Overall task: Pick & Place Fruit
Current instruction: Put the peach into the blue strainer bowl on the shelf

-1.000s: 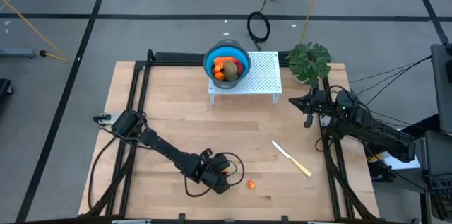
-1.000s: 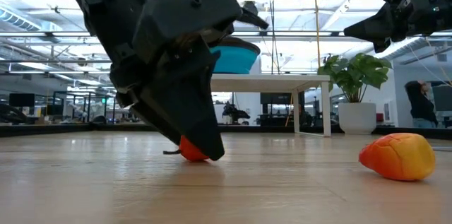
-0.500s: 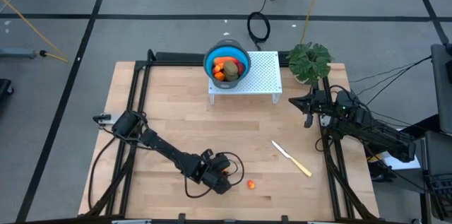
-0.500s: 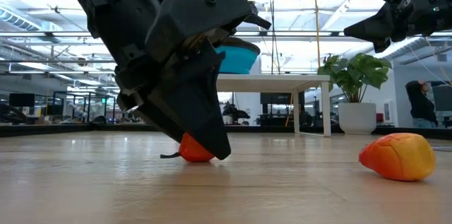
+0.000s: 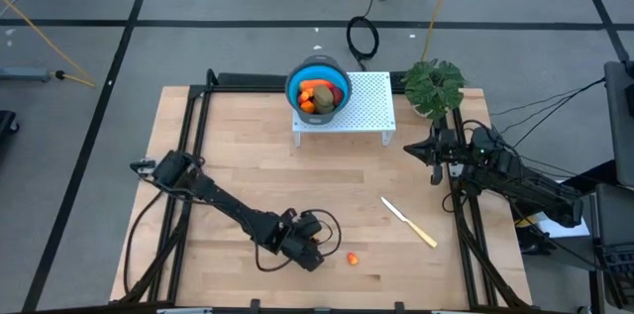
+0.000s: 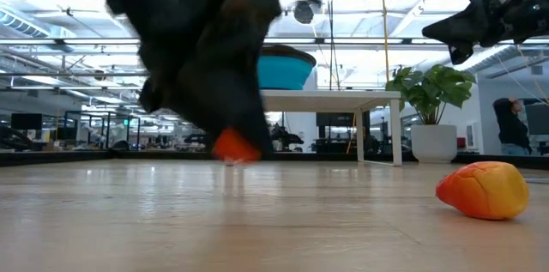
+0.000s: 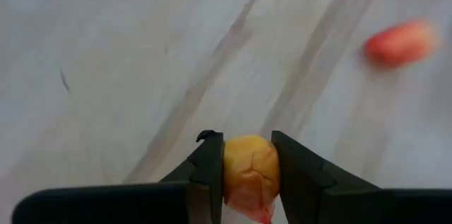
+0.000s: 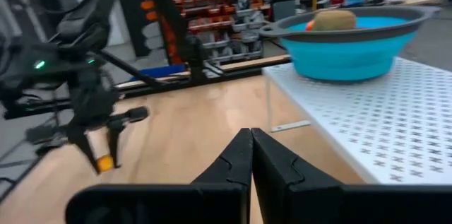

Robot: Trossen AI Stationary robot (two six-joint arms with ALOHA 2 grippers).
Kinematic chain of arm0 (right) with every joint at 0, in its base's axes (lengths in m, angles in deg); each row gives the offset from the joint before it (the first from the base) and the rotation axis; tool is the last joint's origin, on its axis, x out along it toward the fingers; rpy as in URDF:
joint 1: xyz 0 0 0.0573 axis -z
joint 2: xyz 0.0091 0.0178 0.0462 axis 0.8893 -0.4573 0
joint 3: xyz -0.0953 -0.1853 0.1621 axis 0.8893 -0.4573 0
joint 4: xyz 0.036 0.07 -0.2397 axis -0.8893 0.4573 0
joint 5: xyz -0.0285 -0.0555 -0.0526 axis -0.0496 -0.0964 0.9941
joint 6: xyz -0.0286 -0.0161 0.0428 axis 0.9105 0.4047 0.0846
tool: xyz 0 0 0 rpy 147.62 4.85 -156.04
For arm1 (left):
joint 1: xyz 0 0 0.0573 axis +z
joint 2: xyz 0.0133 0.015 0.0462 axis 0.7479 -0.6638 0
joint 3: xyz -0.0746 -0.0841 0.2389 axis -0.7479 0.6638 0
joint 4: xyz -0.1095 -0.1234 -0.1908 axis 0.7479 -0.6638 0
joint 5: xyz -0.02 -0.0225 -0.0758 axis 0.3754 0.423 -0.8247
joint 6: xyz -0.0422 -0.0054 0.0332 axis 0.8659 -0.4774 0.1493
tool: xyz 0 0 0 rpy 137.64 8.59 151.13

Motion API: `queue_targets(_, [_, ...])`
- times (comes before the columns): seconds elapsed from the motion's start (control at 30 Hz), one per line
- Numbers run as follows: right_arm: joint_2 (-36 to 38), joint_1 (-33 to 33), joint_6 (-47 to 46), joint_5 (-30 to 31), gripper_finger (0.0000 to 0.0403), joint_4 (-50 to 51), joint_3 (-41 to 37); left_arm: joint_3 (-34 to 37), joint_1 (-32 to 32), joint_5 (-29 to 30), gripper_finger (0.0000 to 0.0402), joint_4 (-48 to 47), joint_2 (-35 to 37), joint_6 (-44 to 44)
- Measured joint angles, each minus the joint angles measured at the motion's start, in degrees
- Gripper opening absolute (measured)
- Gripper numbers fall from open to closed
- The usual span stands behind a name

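My left gripper is near the table's front edge, shut on a small orange-yellow fruit piece, which hangs just above the wood. A second fruit piece, red-yellow, lies on the table just to the right of it. The blue bowl with several fruit pieces in it stands on a white perforated stand at the far edge. My right gripper waits shut in the air at the table's right edge. My left gripper pinches the small orange-yellow piece by its two opposite sides between its two fingers. The fingers slant down from the table's left. The piece is lifted clear of the table, and its lower end sticks out below the fingertips.
A knife with a pale yellow handle lies right of centre. A potted plant stands at the far right corner beside the stand. Black frame rails run along the table's left and right sides. Bare wood lies between the left gripper and the stand.
My left gripper has gone up with the small orange-yellow piece between its fingers. The piece rested on the table a second ago and now hangs clear of it. The red-yellow piece has stayed where it was.
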State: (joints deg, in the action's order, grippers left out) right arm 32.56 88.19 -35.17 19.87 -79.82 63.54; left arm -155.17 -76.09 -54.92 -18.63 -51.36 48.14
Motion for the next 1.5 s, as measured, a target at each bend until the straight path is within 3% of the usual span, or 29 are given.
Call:
queue_targets(0.27, [0.0, 0.0, -4.8, -2.7, 0.0000, -0.4, 0.0, 0.0, 2.0, 3.5, 0.0088, 1.0, 8.2, -5.3])
queue_targets(0.6, [0.0, 0.0, -11.6, -26.5, 0.0000, -2.4, 0.0, -0.1, 5.3, 6.8, 0.0086, 15.0, 18.4, -22.2])
queue_targets(0.77, [0.0, -0.1, -16.7, -32.7, 0.0000, -9.0, 0.0, -0.2, 7.0, 4.5, 0.0086, 25.8, 21.3, -32.9])
queue_targets(0.93, [0.0, -3.1, -18.8, -33.8, 0.0000, -18.1, 0.0, -0.2, 9.2, -1.9, 0.0086, 37.0, 21.7, -40.9])
queue_targets(1.33, [-1.9, -9.6, -11.1, -32.0, 0.0000, -21.6, 0.0, -0.2, 16.1, -30.6, 0.0086, 56.5, 21.8, -44.8])
queue_targets(1.5, [-5.3, -11.2, -8.8, -31.9, 0.0000, -21.9, 0.0, -0.2, 18.6, -32.9, 0.0086, 58.9, 21.8, -44.5])
